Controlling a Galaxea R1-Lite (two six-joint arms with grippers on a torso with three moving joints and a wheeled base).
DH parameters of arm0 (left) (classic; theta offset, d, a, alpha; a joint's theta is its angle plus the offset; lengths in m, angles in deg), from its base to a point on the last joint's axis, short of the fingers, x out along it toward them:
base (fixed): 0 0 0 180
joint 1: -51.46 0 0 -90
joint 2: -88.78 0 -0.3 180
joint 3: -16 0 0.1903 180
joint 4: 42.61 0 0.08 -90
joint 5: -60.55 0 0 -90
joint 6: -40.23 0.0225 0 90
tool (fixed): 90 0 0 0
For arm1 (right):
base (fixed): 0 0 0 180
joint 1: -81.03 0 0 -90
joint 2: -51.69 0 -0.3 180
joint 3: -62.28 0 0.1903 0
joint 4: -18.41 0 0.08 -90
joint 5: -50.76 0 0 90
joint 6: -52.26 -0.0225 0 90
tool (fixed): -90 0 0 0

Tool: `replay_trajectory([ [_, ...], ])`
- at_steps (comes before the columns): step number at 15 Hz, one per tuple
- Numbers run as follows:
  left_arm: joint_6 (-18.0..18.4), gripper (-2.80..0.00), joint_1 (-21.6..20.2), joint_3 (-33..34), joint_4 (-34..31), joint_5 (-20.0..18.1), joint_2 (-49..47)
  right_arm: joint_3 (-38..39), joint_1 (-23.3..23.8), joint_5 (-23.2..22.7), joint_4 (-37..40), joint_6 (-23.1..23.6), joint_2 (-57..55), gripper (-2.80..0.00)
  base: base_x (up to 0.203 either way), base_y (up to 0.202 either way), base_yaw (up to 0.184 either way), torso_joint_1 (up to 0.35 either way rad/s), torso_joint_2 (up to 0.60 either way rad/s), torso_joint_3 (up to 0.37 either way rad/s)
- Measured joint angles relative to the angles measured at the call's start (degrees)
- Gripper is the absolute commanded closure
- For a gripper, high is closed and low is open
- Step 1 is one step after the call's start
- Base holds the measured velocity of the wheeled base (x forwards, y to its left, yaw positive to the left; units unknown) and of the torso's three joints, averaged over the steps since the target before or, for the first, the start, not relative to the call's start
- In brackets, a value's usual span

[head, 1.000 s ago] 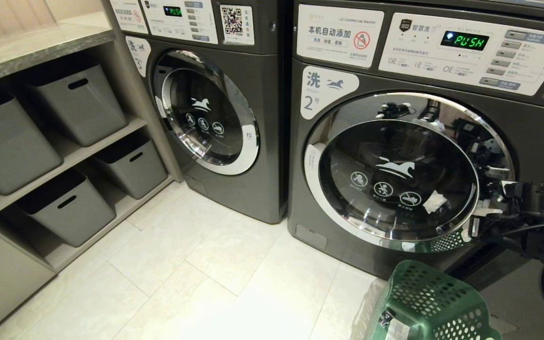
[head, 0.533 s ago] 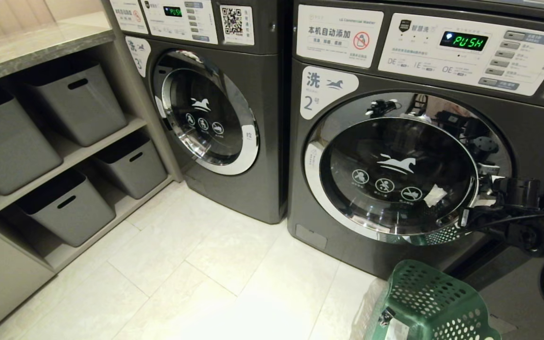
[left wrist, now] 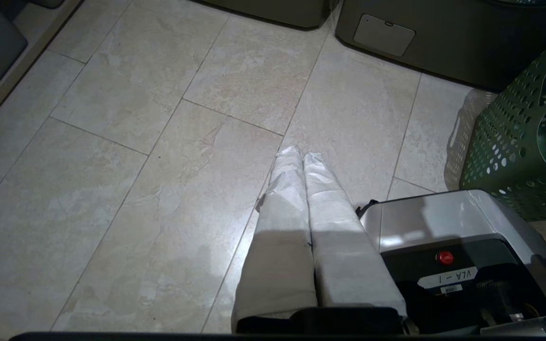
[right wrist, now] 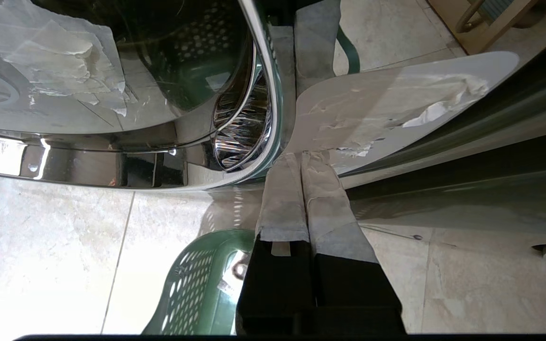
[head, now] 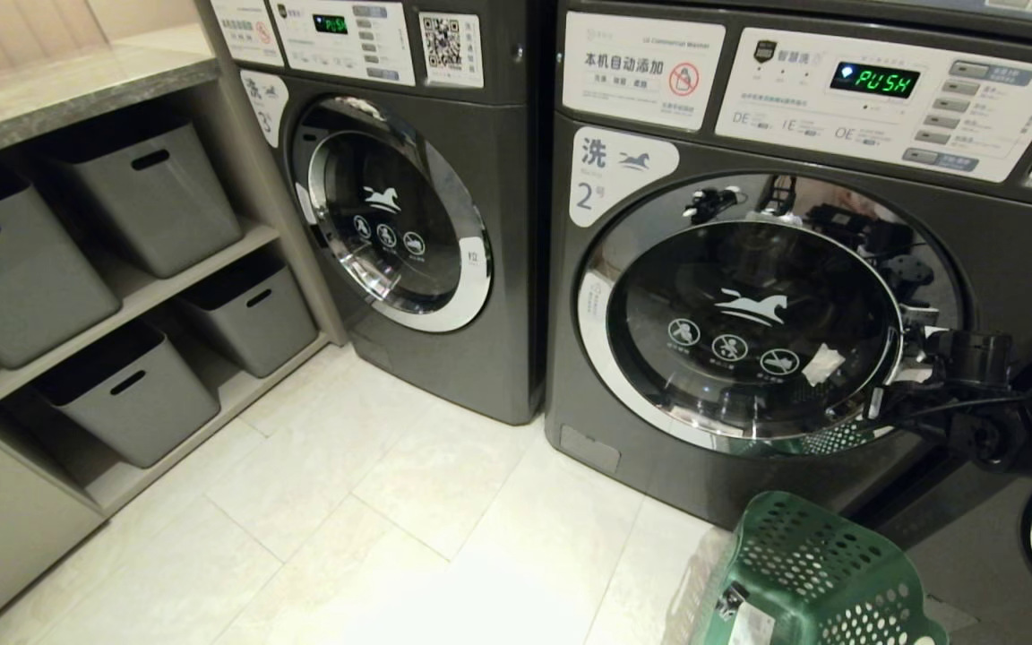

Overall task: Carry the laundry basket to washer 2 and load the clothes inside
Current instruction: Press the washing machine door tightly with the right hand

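Two grippers shut, both empty. Right gripper (head: 883,399) at the right rim of washer 2 (head: 749,331), fingertips (right wrist: 296,163) wedged at the door's chrome edge. Best to hook behind the rim, then sweep outward along the hinge arc. Right arm reaching in angled steeply down from the right. Left gripper (left wrist: 301,158) parked high over floor. Basket (head: 816,573) on floor below the door. Clothes not visible.

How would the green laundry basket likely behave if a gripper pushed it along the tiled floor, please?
The laundry basket looks like thin perforated plastic, so it is probably light and would slide easily on the smooth tile floor. It is tall, so a push near the rim might tip it.
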Motion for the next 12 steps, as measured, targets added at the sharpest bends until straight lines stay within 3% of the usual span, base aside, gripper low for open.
replay_trajectory([
  [4,0.0,0.00,-0.1,0.0,0.0,0.0,0.0,3.7,1.0,-1.6,-2.1,2.0,2.2,0.00,0.000,0.000,0.000,0.000,0.00,0.000],
  [12,0.0,0.00,0.0,0.0,0.0,0.0,0.0,37.1,1.7,-15.4,-0.7,11.7,32.2,0.00,0.000,0.000,0.000,0.000,0.00,0.000],
])
